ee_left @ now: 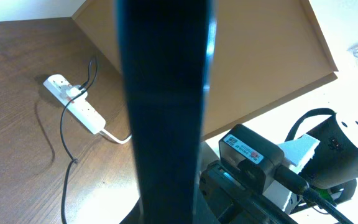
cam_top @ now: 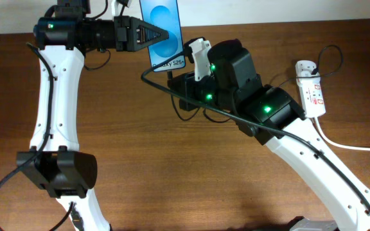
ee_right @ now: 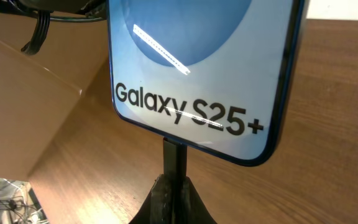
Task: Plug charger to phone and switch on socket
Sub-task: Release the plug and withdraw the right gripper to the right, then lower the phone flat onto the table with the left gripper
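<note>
My left gripper is shut on the phone and holds it above the table's far edge, blue screen up, with the white "Galaxy S25+" strip toward my right gripper. In the left wrist view the phone shows edge-on and dark. My right gripper is shut on the charger's black connector tip, which meets the phone's bottom edge; I cannot tell whether it is seated. The charger's thin black cable trails under the right arm. The white socket lies at the right, with a white plug in its far end.
The socket's thick white cord runs off to the right edge. The socket and a loop of black cable also show in the left wrist view. A brown panel stands left of the phone. The arm bases sit at the table front.
</note>
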